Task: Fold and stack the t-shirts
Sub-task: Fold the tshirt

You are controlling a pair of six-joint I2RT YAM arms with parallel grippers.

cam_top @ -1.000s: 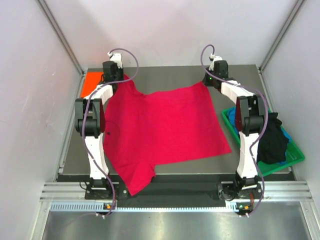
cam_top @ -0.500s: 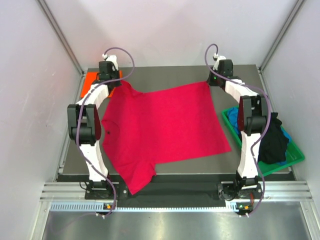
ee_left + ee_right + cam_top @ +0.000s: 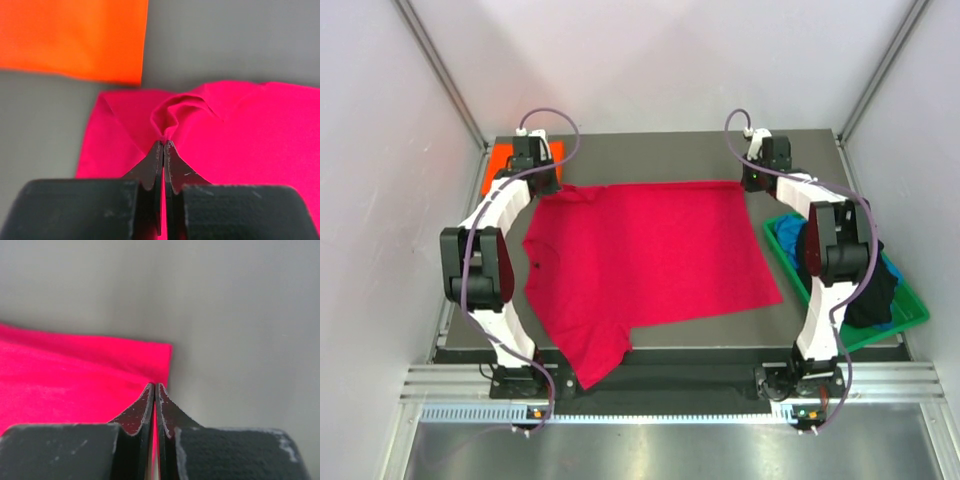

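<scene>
The crimson-red soft cloth t-shirt (image 3: 650, 260) lies spread flat on the dark grey table (image 3: 650, 150), its far edge straight between the two arms. The left gripper (image 3: 163, 146) has its jaws pressed together on a bunched fold at the shirt's far left corner, near the flat bright orange t-shirt (image 3: 75, 37). The right gripper (image 3: 155, 387) likewise pinches the far right corner

A red shirt (image 3: 640, 260) lay spread across the grey table (image 3: 650, 150), one sleeve over the near edge. An orange shirt (image 3: 500, 158) lay at the far left corner, a green bin (image 3: 910, 310) at the right.
</scene>
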